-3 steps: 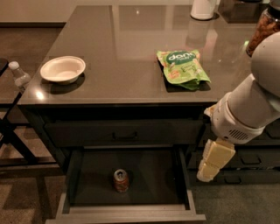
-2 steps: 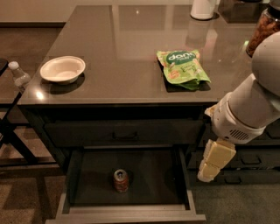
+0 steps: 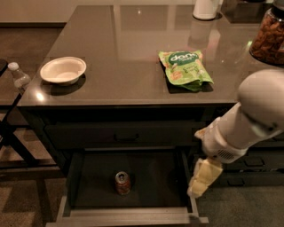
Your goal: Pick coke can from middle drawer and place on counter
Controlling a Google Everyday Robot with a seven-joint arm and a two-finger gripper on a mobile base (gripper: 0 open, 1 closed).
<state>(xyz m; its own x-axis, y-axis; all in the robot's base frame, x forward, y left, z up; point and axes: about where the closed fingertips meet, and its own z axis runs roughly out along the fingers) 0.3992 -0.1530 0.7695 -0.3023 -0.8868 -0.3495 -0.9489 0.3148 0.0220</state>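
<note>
The coke can (image 3: 122, 182) stands upright on the dark bottom of the open middle drawer (image 3: 124, 217), a little left of its middle. My gripper (image 3: 202, 178) points downward at the drawer's right side, just over its right wall, to the right of the can and apart from it. It holds nothing that I can see. The counter (image 3: 120, 48) lies above the drawers, dark and glossy.
On the counter are a white bowl (image 3: 63, 71) at the front left, a green snack bag (image 3: 184, 68) right of centre, a jar of nuts (image 3: 269, 37) and a white container (image 3: 206, 9) at the back right. A clear bottle (image 3: 18, 76) stands left. The shallow handled drawer (image 3: 126, 136) is closed.
My gripper has moved left and down, closer to the open drawer's right wall. The can and the counter items have not moved.
</note>
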